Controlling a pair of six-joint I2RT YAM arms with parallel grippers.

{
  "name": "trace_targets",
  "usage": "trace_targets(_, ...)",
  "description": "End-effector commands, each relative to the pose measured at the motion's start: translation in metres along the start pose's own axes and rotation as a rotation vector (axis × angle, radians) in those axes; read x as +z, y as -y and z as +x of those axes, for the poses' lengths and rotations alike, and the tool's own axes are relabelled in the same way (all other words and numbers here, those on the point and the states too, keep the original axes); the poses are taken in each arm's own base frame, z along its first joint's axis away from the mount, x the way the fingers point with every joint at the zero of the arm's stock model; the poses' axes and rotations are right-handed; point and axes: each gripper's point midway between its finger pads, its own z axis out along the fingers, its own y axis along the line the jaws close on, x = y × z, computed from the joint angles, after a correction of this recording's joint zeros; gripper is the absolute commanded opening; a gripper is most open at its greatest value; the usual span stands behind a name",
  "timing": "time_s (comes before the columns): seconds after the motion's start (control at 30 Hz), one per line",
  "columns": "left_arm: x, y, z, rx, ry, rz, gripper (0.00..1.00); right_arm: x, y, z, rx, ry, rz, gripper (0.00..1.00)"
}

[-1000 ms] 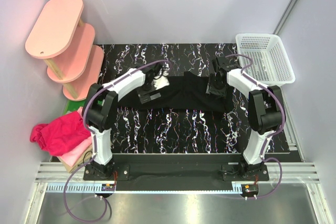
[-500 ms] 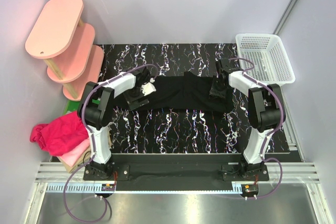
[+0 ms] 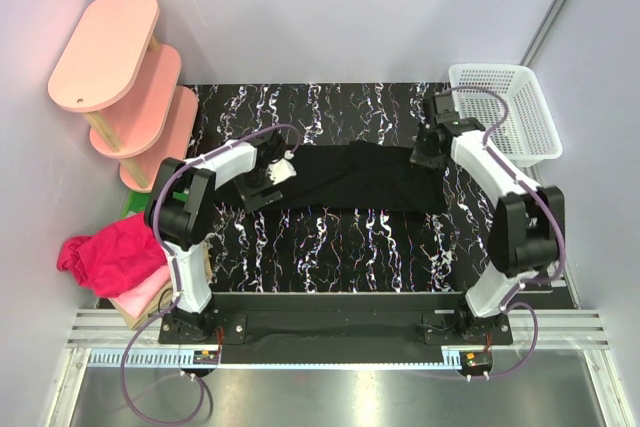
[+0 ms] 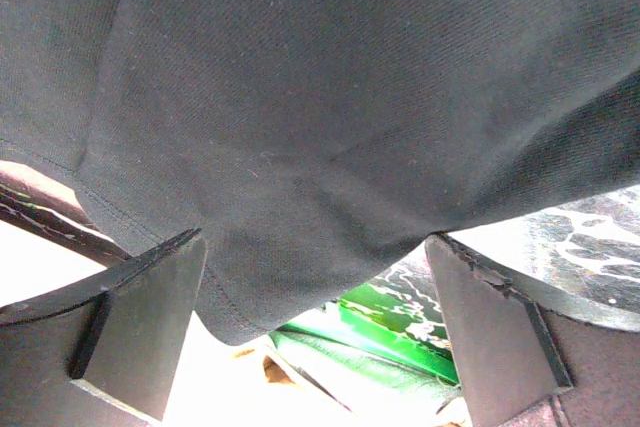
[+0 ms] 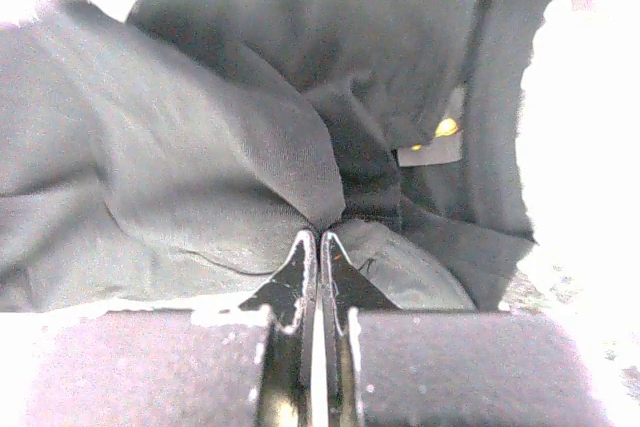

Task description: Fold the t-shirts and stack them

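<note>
I'm judging us barely started: the black t-shirt (image 3: 360, 177) is lying unfolded across the table (image 3: 330, 247), my right gripper (image 5: 318, 237) pinching its right edge between pressed-together fingers, my left gripper (image 4: 315, 317) hovering wide-spread at its left end, the magenta and pink tees (image 3: 115, 252) waiting heaped alongside.

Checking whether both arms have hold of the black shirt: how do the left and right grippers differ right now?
The left gripper stands wide open, with the black t-shirt loose between its fingers, while the right gripper is shut, pinching a fold of the cloth. The left gripper is at the shirt's left end. The right gripper is at its far right corner, near the white basket. Both are at the same shirt.
</note>
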Motion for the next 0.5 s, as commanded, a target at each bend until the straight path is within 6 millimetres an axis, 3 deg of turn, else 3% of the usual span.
trace_targets(0.0, -0.009, -0.01, 0.0, -0.007, 0.039, -0.038, 0.99, -0.053, 0.021, -0.037, 0.008, 0.161, 0.083, 0.0)
trace_targets(0.07, -0.01, -0.011, 0.001, -0.004, 0.04, -0.039, 0.99, -0.048, 0.032, -0.033, 0.033, 0.145, 0.106, 0.0)
trace_targets(0.2, -0.013, -0.014, 0.002, -0.004, 0.047, -0.047, 0.99, -0.014, 0.055, -0.008, 0.052, 0.04, 0.182, 0.04)
trace_targets(0.23, -0.014, -0.014, 0.002, -0.003, 0.047, -0.049, 0.99, -0.008, 0.058, -0.004, 0.06, 0.019, 0.189, 0.18)
trace_targets(0.27, -0.016, -0.016, 0.002, -0.001, 0.05, -0.054, 0.99, -0.003, 0.06, 0.0, 0.067, -0.002, 0.192, 0.45)
trace_targets(0.37, -0.018, -0.017, 0.005, -0.003, 0.052, -0.058, 0.99, 0.006, 0.058, 0.007, 0.088, -0.053, 0.177, 0.66)
trace_targets(0.4, -0.017, -0.018, 0.006, -0.004, 0.05, -0.057, 0.99, 0.004, 0.057, 0.005, 0.091, -0.049, 0.172, 0.78)
trace_targets(0.47, -0.017, -0.018, 0.008, -0.005, 0.047, -0.059, 0.99, -0.006, 0.051, -0.011, 0.108, -0.005, 0.159, 0.8)
